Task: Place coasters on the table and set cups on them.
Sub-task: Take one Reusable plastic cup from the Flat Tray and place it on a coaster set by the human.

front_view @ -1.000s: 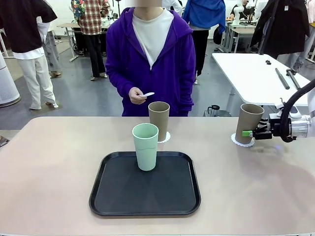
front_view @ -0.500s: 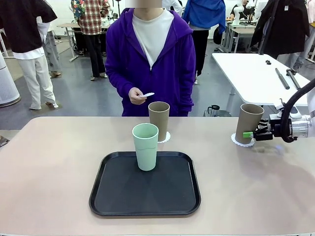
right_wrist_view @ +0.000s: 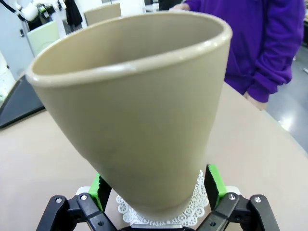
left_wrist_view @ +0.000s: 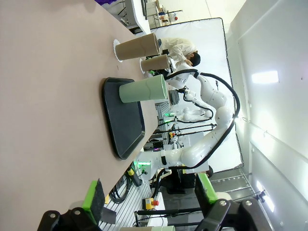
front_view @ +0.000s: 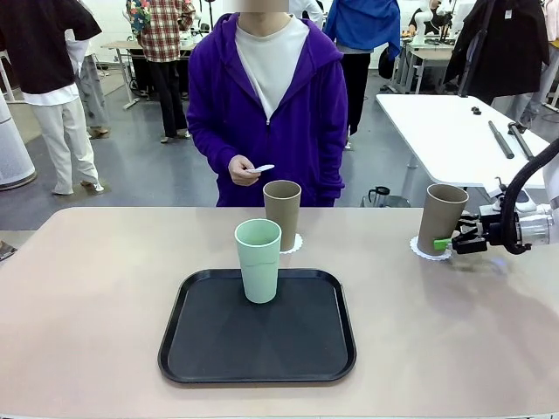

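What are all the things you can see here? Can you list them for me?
tan cups: two, each on a coaster on the table
green cup: one, on the tray
coasters: three, white; two under tan cups, one in the hand
tray: one, black, mid-table
table: one, beige
white table: one, behind right
person: purple hoodie, far side
hand: holds a coaster
right pincer: open around a tan cup's base
left pincer: open, empty

table (front_view: pixel 96 297) bare left of tray (front_view: pixel 258 379), mint cup (front_view: pixel 258 262) (upright) blocks tray's back
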Controlling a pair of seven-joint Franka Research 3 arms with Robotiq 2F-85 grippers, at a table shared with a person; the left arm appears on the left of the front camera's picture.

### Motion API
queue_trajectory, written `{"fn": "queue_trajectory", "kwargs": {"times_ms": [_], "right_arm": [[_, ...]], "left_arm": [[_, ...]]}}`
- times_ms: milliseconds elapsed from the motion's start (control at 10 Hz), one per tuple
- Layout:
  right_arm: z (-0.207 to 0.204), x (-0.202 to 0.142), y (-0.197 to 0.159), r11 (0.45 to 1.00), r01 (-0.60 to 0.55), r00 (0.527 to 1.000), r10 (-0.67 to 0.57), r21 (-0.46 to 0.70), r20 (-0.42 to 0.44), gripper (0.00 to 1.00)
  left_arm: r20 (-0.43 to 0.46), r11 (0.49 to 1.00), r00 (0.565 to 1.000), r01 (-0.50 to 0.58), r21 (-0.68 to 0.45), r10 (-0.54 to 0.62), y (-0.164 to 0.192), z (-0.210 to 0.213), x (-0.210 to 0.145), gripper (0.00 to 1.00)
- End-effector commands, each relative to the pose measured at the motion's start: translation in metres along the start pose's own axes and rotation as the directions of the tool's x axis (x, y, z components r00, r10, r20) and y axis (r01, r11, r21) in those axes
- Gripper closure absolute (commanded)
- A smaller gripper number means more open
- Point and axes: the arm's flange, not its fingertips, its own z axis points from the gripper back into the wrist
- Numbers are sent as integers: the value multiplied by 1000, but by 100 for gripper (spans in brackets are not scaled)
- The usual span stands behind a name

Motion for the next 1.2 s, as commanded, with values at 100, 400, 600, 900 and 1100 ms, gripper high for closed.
{"fn": "queue_trajectory", "kwargs": {"times_ms": [100, 400, 600, 900, 1100], "right_arm": [[9, 8, -4, 999, 19, 997, -21, -28, -70, 0], [34, 17, 11, 995, 58, 975, -74, -81, -210, 0], [60, 35, 26, 983, 129, 935, -165, -133, -315, 0], [85, 72, 49, 948, 203, 878, -287, -244, -382, 0], [94, 113, 77, 902, 238, 826, -383, -361, -414, 0]], "left_arm": [[5, 1000, 1000, 4, 0, -4, -2, 1, -1, 0], [5, 1000, 1000, 4, 0, -4, -2, 1, -1, 0], [5, 1000, 1000, 4, 0, -4, -2, 1, -1, 0], [5, 1000, 1000, 4, 0, -4, -2, 1, -1, 0], [5, 1000, 1000, 4, 0, -4, -2, 1, -1, 0]]}}
